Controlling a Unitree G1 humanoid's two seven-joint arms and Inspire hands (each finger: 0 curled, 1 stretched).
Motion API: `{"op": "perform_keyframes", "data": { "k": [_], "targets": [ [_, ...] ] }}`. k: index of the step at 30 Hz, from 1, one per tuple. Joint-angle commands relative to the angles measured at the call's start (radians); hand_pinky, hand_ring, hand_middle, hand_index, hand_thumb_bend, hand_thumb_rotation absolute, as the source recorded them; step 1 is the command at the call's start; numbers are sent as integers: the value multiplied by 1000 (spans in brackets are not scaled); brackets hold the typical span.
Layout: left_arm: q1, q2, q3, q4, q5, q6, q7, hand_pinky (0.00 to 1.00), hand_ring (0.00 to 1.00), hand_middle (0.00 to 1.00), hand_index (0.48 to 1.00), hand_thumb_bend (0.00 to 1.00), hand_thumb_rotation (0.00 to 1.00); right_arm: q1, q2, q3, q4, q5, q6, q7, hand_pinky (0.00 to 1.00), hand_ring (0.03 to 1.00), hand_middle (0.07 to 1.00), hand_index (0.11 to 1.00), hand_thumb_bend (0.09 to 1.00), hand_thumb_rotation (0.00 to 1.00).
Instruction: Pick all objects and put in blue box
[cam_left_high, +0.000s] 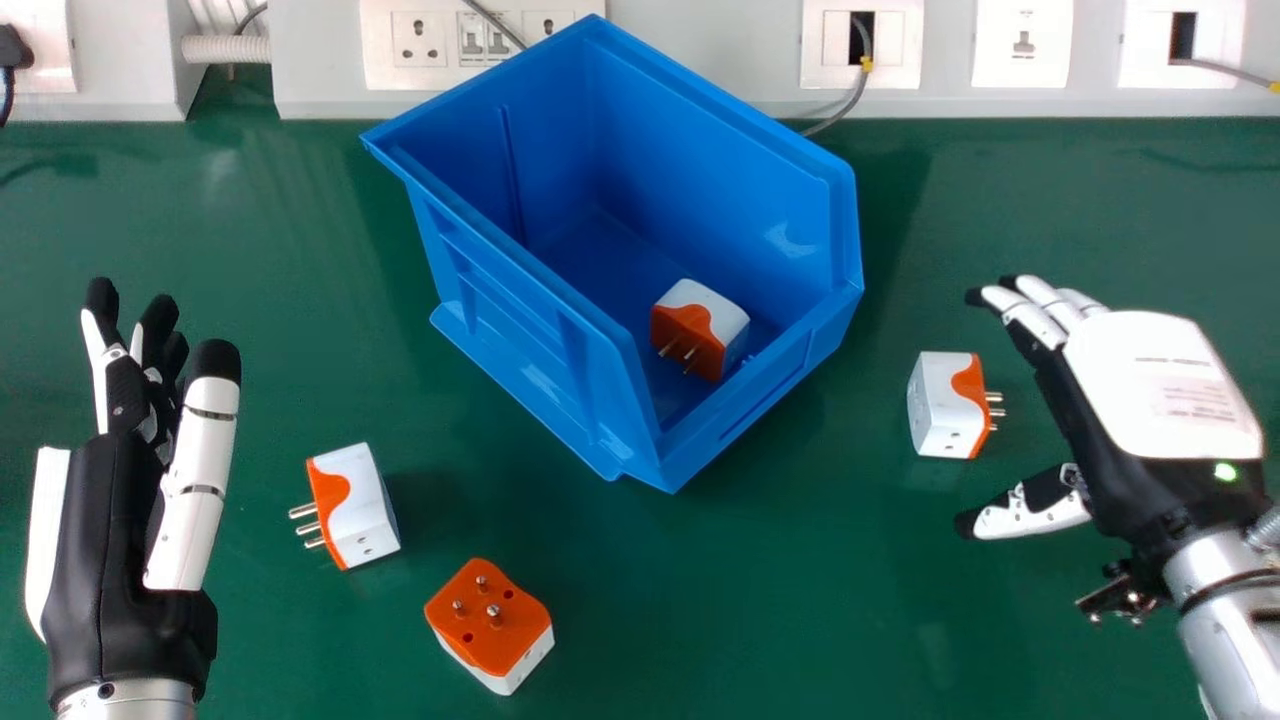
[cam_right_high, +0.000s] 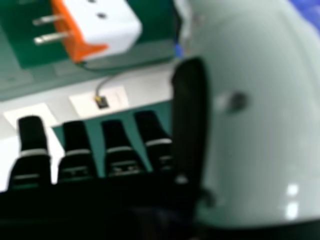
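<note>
Head view: blue box (cam_left_high: 500, 255), plug (cam_left_high: 715, 315) inside
Right hand (cam_left_high: 1150, 385): open, empty, near another plug (cam_left_high: 938, 405)
Left hand (cam_left_high: 100, 540): open, empty

The open-topped blue box (cam_left_high: 510, 335) looked like smooth plastic, softly glossy. The blocky orange-and-white plug adapters (cam_left_high: 365, 505) had smooth plastic shells and shiny metal pins (cam_left_high: 303, 510). The flat green worktop (cam_left_high: 780, 600) was smooth with a faint sheen. The black-and-white right hand (cam_left_high: 1085, 430) had a smooth, plastic-looking back cover (cam_left_high: 1160, 385).
</note>
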Motion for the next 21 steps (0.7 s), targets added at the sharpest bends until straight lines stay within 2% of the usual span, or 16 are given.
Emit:
{"op": "perform_keyframes", "data": {
  "k": [1, 8, 11, 13, 15, 18, 21],
  "targets": [
    [6, 7, 11, -26, -1, -10, 3, 1000, 1000, 1000, 1000, 376, 780, -36, -21, 3, 4, -1, 4, -3, 771, 872, 896, 856, 871, 175],
    [7, 10, 20, -20, -13, -15, -7, 1000, 1000, 1000, 1000, 349, 764, -95, -17, 40, 68, -7, 33, 21, 772, 872, 898, 868, 854, 167],
    [11, 10, 21, -29, 6, -3, 4, 1000, 1000, 994, 1000, 337, 777, -125, -22, 63, 100, -16, 39, 27, 767, 869, 896, 867, 850, 165],
    [10, 10, 24, -22, -5, -15, -3, 1000, 1000, 994, 1000, 321, 783, -147, -26, 77, 126, -16, 39, 33, 764, 868, 894, 866, 844, 165],
    [11, 10, 26, -17, -11, -24, -7, 1000, 1000, 991, 996, 326, 775, -165, -27, 87, 147, -19, 41, 35, 757, 861, 888, 862, 852, 161],
    [14, 9, 29, -17, -14, -26, -10, 1000, 1000, 988, 993, 325, 781, -190, -29, 101, 168, -23, 48, 55, 770, 871, 894, 867, 836, 163],
    [19, 7, 29, -20, -2, -30, -5, 1000, 1000, 982, 981, 329, 767, -218, -35, 120, 197, -29, 50, 68, 774, 874, 896, 869, 825, 160]
  ]
}}
